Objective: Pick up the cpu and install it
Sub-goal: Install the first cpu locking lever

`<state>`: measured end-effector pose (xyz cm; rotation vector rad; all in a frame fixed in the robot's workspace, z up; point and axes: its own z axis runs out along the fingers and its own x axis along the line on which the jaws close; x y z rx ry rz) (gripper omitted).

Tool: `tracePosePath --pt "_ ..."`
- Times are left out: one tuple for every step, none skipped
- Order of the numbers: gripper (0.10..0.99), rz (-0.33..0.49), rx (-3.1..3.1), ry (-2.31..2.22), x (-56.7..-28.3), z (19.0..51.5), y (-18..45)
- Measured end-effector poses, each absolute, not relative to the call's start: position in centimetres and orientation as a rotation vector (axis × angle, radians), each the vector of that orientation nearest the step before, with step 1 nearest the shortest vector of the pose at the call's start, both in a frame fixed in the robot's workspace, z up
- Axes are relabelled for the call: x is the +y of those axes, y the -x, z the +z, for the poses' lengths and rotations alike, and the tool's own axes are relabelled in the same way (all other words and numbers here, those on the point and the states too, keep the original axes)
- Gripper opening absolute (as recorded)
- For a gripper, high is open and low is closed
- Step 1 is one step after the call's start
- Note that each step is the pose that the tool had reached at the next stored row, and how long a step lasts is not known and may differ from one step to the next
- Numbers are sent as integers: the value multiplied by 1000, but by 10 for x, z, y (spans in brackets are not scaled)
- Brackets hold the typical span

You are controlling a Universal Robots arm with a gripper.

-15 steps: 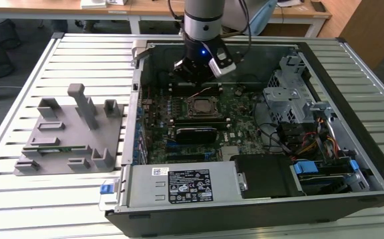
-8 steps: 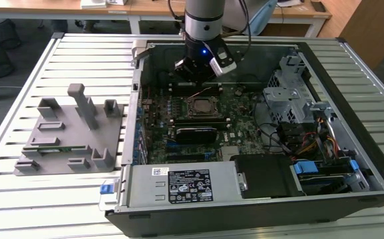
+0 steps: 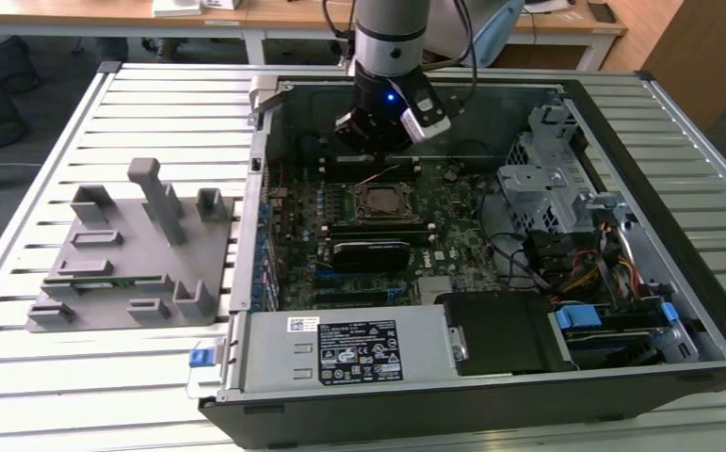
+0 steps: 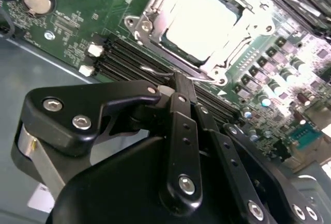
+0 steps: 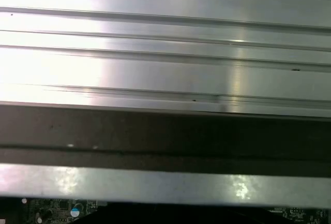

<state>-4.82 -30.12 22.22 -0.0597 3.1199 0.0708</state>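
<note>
**A:** What is the biggest thing in the scene?

**B:** A slatted metal table [image 3: 149, 104]. On it lies an open black computer case [image 3: 664, 188] with the motherboard [image 3: 457, 212] facing up. Toward the exterior view's left, apart from the case, sits a grey plastic fixture [image 3: 130, 254] with upright posts and slots; a thin green memory stick [image 3: 105, 281] lies in one of them.

**A:** Where is the arm?

**B:** The robot arm [image 3: 391, 38] comes down from the far side into the case. Its black gripper [image 3: 376, 141] hangs over the far part of the board, just beyond the socket.

**A:** Is the gripper clenched or released?

**B:** In the second wrist view the fingers [image 4: 178, 97] meet at the tips with nothing between them, so the gripper is clenched and empty.

**A:** And the cpu?

**B:** The cpu [image 4: 202, 19] lies flat in its metal socket frame [image 4: 155, 14], its silvery top glaring bright, near the fingertips but not touching them. In the exterior view it sits mid-board, with black memory slots [image 4: 124, 61] between socket and gripper.
</note>
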Motion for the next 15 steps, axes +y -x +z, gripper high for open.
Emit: tracePosePath --pt "106 71 3120 60 -301 222 47" --pt "106 71 3120 60 -301 222 46" --pt "106 70 3120 60 -301 222 45" --pt "106 70 3120 60 -301 222 44" --pt "106 71 3120 60 -301 221 43" --pt "106 71 3120 60 -301 221 42" --pt "106 70 3120 60 -301 221 41" --pt "106 70 3120 60 -301 221 40" --pt "106 70 3120 60 -301 220 39" --pt "106 70 3120 60 -301 220 37" --pt "106 70 3120 60 -301 219 36" --pt "106 70 3120 60 -301 219 35" --pt "106 70 3120 60 -301 218 34" --pt "106 70 3120 60 -301 218 33" --pt "106 70 3120 60 -301 217 32"
